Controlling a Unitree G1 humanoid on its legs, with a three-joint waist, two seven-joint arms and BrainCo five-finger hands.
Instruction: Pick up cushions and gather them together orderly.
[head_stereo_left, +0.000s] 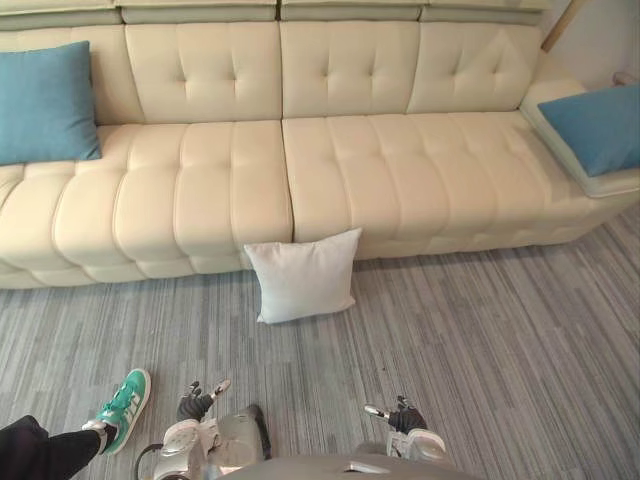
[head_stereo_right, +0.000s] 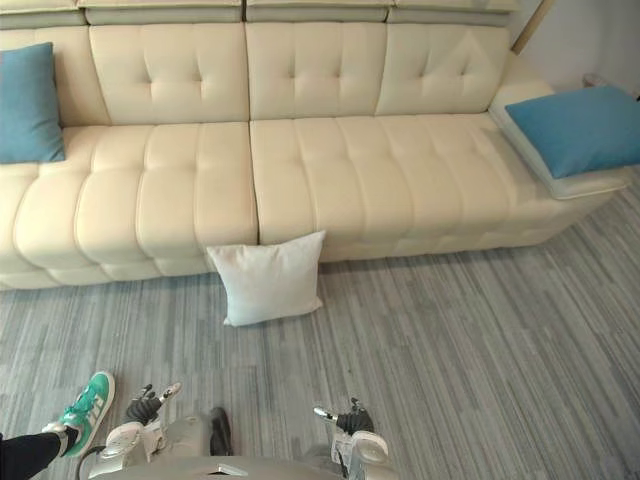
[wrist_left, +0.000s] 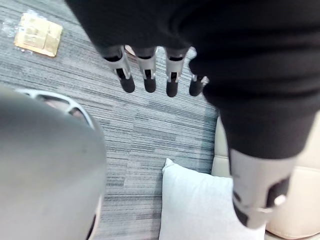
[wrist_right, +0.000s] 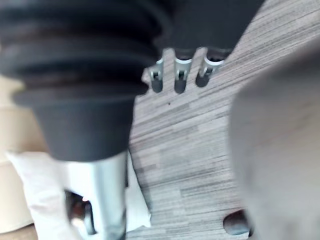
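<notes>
A white cushion (head_stereo_left: 303, 275) stands on the grey floor, leaning against the front of the cream sofa (head_stereo_left: 210, 190) near its middle seam. One blue cushion (head_stereo_left: 45, 100) leans against the sofa back at the far left. Another blue cushion (head_stereo_left: 598, 125) lies on the right armrest. My left hand (head_stereo_left: 200, 400) and right hand (head_stereo_left: 405, 417) hang low near my body, well short of the white cushion. Both are open and hold nothing. The left wrist view has straight fingers (wrist_left: 149, 75) above the white cushion (wrist_left: 200, 205). The right hand's fingers (wrist_right: 180, 80) are also straight.
A person's green shoe (head_stereo_left: 125, 405) and dark trouser leg (head_stereo_left: 40, 450) are on the floor close to my left side. A flat brown packet (wrist_left: 37, 32) lies on the carpet. Open floor stretches between me and the sofa.
</notes>
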